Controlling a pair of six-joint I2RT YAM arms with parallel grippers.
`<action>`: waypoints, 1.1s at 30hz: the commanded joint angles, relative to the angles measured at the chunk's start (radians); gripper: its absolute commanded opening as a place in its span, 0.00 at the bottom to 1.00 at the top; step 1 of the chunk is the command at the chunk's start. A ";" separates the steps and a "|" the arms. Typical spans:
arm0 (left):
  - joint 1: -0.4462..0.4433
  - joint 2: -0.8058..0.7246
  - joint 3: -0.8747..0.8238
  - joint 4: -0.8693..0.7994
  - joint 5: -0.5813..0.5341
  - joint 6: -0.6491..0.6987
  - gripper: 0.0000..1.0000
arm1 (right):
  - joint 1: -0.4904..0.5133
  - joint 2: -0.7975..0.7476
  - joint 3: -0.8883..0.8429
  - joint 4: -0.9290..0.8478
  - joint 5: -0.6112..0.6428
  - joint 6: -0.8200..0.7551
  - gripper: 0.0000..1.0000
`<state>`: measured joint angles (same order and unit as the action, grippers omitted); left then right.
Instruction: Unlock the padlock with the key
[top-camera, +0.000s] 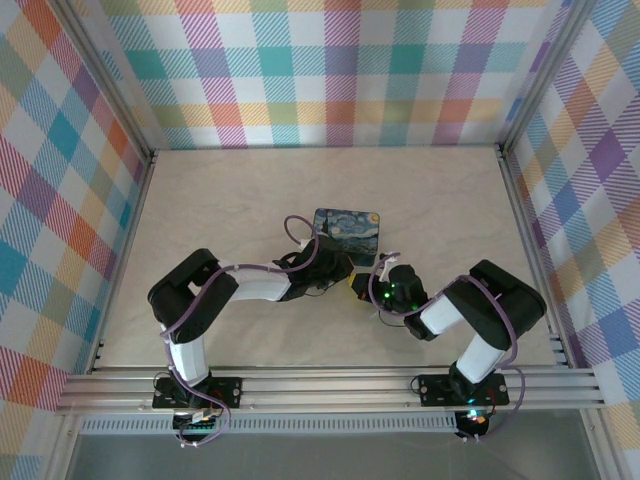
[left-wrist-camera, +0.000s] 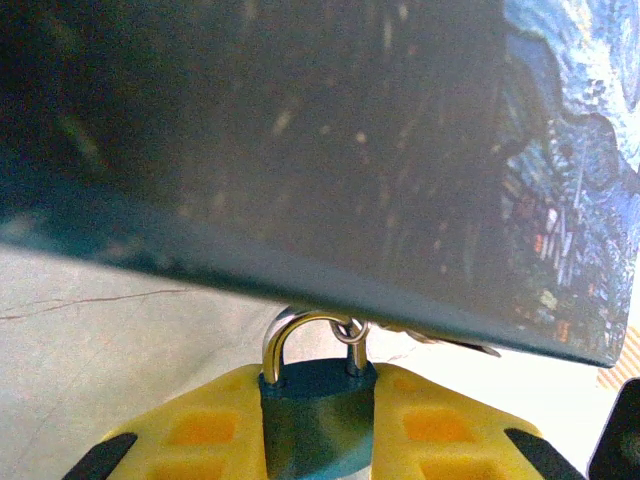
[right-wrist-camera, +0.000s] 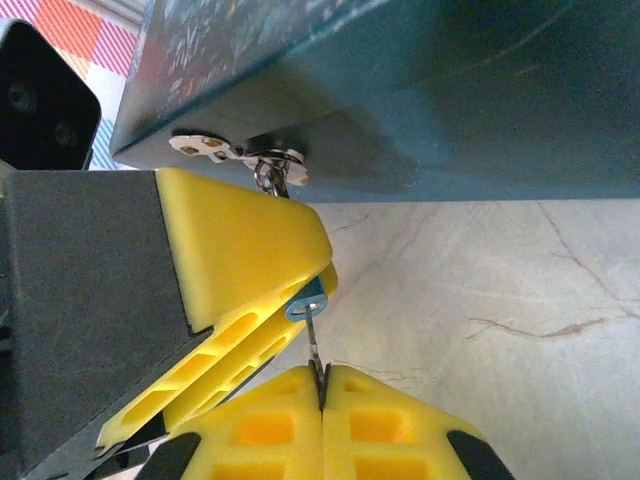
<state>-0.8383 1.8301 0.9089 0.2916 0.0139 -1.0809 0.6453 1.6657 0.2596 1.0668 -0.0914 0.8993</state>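
Yellow fingers (right-wrist-camera: 260, 430) of the right gripper (right-wrist-camera: 322, 400) lie nearest to the right wrist camera, at the bottom edge of its view. They are pressed together with almost no gap, and between their tips they pinch the key (right-wrist-camera: 315, 350), a very small, thin, pale silver metal piece. The key stands nearly upright from the fingertips. Its upper end reaches the underside of the padlock (right-wrist-camera: 305, 302), a tiny blue lock body with a pale metal shackle. How deep the key sits in the lock, I cannot tell.

The left gripper (left-wrist-camera: 318, 420) holds the padlock. In the left wrist view its two yellow pads (left-wrist-camera: 200, 425) are closed against both sides of the blue body, which fills the narrow space between them. The curved silver shackle (left-wrist-camera: 295, 330) rises from the body and passes through a small metal ring (left-wrist-camera: 350, 328). This ring hangs at the lower edge of the dark-blue rectangular box (left-wrist-camera: 300, 150), which is printed with a starry night painting. Both ends of the shackle go down into the body.

In the right wrist view a pale metal hasp plate (right-wrist-camera: 215, 148) is fixed on the side of the box, just above one finger of the left gripper.

From the top camera, the box sits near the middle of the pale marble-patterned table (top-camera: 250, 190). The two grippers meet just at its near edge, the left arm from the left and the right arm from the right. Colourful checked walls (top-camera: 340, 70) stand around the table.
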 joint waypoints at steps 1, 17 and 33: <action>-0.013 0.015 0.011 -0.020 0.014 -0.005 0.18 | -0.022 0.008 0.035 0.067 0.013 0.004 0.00; -0.026 0.023 0.018 -0.002 0.023 -0.022 0.17 | -0.022 0.117 0.054 0.216 -0.042 0.030 0.00; -0.054 0.022 0.013 0.010 0.031 -0.045 0.17 | -0.045 0.104 0.073 0.335 -0.029 0.011 0.00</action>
<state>-0.8394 1.8374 0.9138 0.3229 -0.0250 -1.1152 0.6079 1.7729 0.2863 1.2148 -0.1390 0.9089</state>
